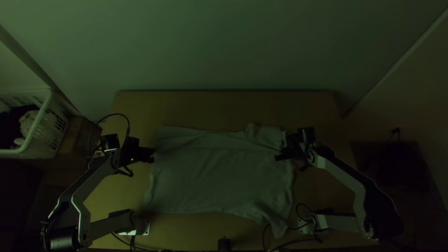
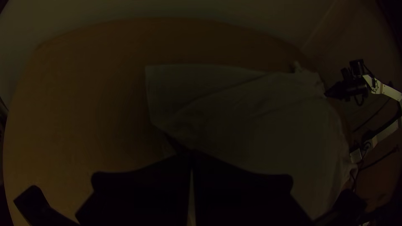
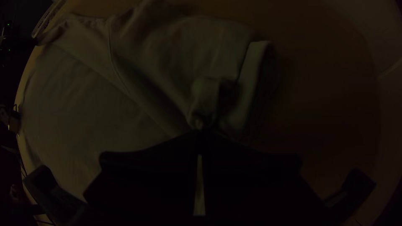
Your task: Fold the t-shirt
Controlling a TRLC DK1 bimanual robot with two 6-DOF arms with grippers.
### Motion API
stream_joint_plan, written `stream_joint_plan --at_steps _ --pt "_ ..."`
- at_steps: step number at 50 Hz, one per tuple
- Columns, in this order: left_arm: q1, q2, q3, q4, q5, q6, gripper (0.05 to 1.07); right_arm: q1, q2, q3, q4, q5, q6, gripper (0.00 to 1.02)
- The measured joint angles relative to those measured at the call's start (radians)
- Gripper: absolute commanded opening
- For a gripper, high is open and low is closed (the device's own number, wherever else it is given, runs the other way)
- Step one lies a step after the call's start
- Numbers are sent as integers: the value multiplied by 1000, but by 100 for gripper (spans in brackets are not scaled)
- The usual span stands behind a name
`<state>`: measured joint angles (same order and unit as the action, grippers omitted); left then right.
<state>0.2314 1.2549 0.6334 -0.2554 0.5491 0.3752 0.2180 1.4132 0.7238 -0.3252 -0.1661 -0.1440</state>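
Right end effector point(image 1: 280, 157): pinching t-shirt point(image 1: 219, 172) | basket point(image 1: 38, 116): dark cloth point(image 1: 6, 130), pale cloth point(image 1: 28, 122)

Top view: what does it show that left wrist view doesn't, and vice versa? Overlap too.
Top view adds the left arm from its base up, and the shirt's near-left corner.

Left wrist view adds the thin gap behind the meeting fingertips of the left gripper, and a dark crease running to them.

Both: the shirt spread on the table, right gripper at its right side.
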Motion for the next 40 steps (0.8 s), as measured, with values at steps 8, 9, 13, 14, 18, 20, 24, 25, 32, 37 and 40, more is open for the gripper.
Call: stream_joint_plan --at_steps 8,9,13,14,18,20,24,25,32,37,40 --pt "5 -2 -3 -16 -1 11 103 -1 -1 -6 -1 0 -11 64" --pt "6 -5 -4 -20 -3 14 103 -2 -3 -10 -1 0 -11 72" --pt "10 -19 -9 -31 -3 23 103 -5 -13 -24 -5 0 -14 93" --pt "10 -24 -10 -34 -3 24 103 -5 -17 -27 -6 0 -14 96" --pt "11 -46 -11 -46 -2 27 103 -5 -42 -31 -35 0 -14 98" --pt "11 -59 -11 -54 -2 27 103 -8 -61 -31 -47 0 -13 98" --pt "23 -92 -11 -79 6 27 103 -14 -114 -31 -76 0 -13 98" --pt "27 -101 -10 -87 12 28 103 -16 -130 -31 -85 0 -13 98" --pt "49 -153 30 -250 51 68 102 -15 -224 -29 -203 0 -14 98" --pt "27 -188 66 -396 66 127 102 3 -281 -29 -288 0 -14 97" --pt "8 -216 77 -465 69 167 102 23 -317 -29 -338 0 -18 95"
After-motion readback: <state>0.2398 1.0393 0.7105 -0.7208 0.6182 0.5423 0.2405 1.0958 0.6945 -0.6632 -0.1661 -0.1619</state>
